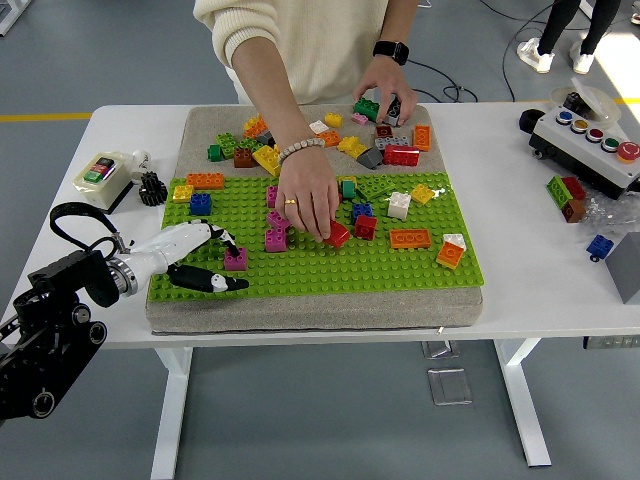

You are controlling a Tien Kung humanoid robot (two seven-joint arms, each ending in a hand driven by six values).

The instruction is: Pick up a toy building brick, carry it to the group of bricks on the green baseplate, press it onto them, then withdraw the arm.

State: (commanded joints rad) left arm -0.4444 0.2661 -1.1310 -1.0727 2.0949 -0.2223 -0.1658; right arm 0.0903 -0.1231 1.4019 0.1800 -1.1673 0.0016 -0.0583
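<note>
The green baseplate (330,265) lies on a grey pad, with bricks of many colours dotted over it. My left hand (238,266) reaches in from the left over the plate's near left corner. Its fingers are spread, with one fingertip (231,246) at the top of a small pink brick (236,259) on the plate and the thumb (225,284) lying below, apart from it. More pink bricks (275,239) stand just to the right. A person's hand (305,195) rests on the plate, gripping a red brick (338,235). The right arm is out of view.
Loose bricks (395,152) lie piled on the pad's far edge, where the person's other hand (385,92) works. A switch box (100,170) and a black gear (152,188) sit at the left. A button box (590,140) and stray bricks (567,195) are at the right.
</note>
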